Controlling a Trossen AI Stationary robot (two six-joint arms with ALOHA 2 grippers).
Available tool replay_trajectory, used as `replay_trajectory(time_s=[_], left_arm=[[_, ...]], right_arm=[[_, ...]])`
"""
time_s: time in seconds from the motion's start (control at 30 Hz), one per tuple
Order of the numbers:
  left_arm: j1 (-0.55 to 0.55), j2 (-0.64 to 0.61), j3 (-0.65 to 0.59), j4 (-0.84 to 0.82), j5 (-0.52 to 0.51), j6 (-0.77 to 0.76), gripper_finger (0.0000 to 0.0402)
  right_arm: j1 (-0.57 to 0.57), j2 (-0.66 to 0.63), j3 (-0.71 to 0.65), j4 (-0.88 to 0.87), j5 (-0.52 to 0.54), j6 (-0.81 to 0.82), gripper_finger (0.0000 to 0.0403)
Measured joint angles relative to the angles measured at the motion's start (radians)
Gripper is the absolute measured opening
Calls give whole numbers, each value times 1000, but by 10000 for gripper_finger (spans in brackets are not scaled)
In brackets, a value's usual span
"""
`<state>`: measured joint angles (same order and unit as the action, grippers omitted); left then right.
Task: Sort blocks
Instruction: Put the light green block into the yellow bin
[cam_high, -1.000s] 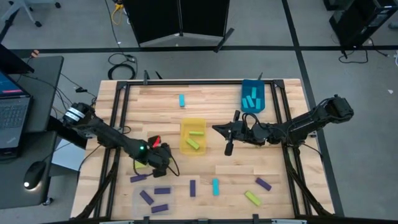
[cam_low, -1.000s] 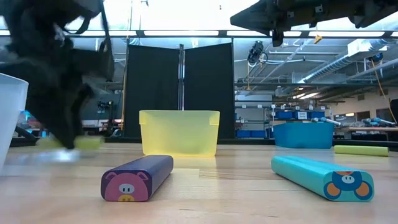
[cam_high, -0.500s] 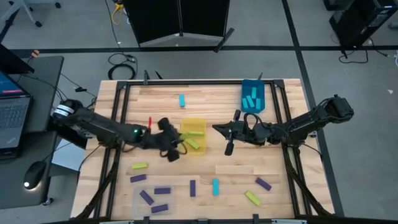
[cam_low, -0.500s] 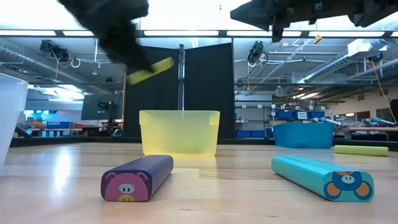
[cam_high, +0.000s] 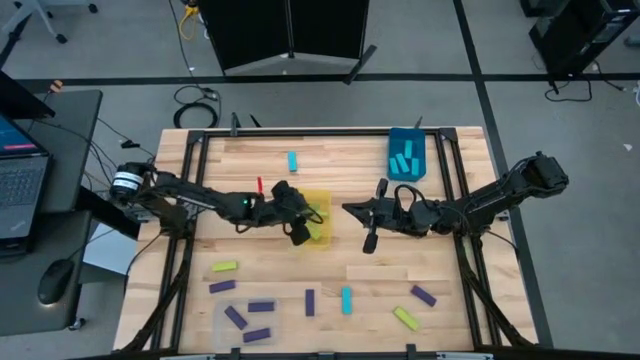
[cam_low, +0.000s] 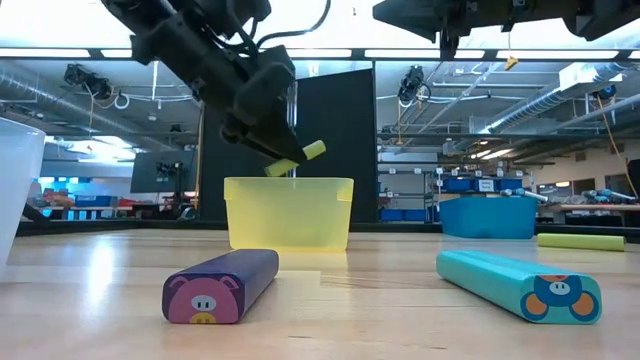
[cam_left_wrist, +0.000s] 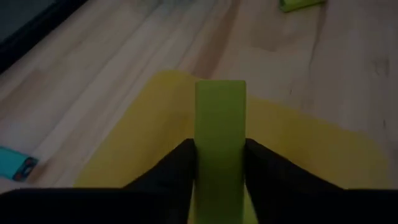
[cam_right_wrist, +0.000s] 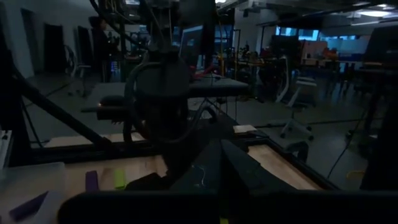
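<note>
the left gripper (cam_high: 299, 229) hangs over the translucent yellow plastic bin (cam_high: 322, 197) near the table's middle, jaws starting to open on the flat sides of a small yellow-green rectangular block (cam_left_wrist: 220, 137), gripped near one end. it looks light, rigid and smooth, so a firm mid-length pinch should suit. the right gripper (cam_high: 368, 222) waits just beside the bin, its jaws unreadable.

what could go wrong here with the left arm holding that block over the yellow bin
The left gripper holds the yellow-green block tilted, above the yellow bin. Dropped from there, it might bounce or tip over the rim. In the high view the block is mostly hidden, so it may not be centred over the bin.
</note>
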<state>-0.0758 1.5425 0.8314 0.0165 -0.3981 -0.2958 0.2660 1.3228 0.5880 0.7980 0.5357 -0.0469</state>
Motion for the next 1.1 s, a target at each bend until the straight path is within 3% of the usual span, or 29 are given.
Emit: replay_trajectory(time_s=[0.23,0.47,0.67,0.87,1.1], left_arm=[[0,-7,0,-1,44,6,244],[-3,-97,0,-17,31,18,261],[-6,-260,0,-56,-28,83,245],[-10,-401,0,-154,-80,107,237],[-52,-514,0,-286,-133,70,237]], right_arm=[[26,-4,0,14,63,-35,10],[64,-22,0,-73,128,49,10],[74,-19,1,-366,149,327,9],[63,-39,-1,-843,229,732,9],[47,-77,0,-1325,117,1089,22]])
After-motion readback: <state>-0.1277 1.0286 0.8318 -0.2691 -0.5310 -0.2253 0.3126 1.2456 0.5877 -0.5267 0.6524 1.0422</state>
